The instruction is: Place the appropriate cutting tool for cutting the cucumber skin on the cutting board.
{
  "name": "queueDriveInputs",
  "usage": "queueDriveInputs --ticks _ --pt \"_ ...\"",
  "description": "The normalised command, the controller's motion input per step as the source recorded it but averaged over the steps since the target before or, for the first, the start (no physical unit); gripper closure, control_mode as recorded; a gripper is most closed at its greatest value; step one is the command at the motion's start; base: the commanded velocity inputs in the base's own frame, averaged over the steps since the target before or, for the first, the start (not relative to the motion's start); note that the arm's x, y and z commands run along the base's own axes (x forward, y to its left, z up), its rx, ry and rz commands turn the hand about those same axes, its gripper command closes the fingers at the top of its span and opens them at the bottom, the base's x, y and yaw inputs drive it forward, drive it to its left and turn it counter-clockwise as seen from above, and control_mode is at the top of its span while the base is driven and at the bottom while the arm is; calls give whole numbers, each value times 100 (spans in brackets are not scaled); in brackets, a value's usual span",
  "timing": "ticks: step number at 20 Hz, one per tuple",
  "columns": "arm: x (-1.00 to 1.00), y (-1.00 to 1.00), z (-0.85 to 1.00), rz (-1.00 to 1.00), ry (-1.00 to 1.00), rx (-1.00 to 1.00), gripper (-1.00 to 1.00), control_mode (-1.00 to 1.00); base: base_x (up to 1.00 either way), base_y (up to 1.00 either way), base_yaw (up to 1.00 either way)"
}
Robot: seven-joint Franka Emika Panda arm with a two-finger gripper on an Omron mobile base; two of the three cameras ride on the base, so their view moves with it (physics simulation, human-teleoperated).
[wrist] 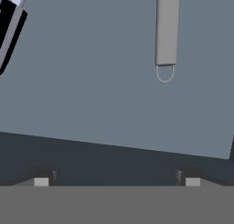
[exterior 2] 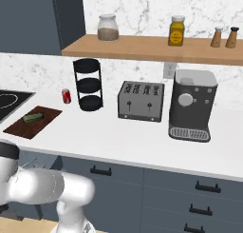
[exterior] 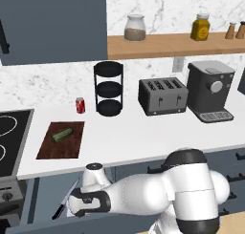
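hand view: gripper spread wide, holding nothing, over the grey drawer floor. peeler lies toward 1 o'clock, long axis 12-to-6, loop head nearest the fingers. knife at 10 o'clock. cutting board carries the cucumber.

Beige peeler flat, seemingly in drawer; cucumber on board.

Even, bright rendered light, soft shadows under the toaster and coffee machine, no glare, slightly coarse low-resolution edges, dim flat hand view.
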Motion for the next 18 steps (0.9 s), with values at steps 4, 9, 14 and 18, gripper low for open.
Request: queueDriveInputs --ticks 4,9,14,18 --pt "-100 3 0 0 0 0 -100 -100 0 0 0" --pt "-100 0 0 0 6 1 -100 -100 0 0 0" --pt "-12 0 30 0 3 0 -100 -100 0 0 0" --pt "64 -2 44 0 0 0 -100 -100 0 0 0"
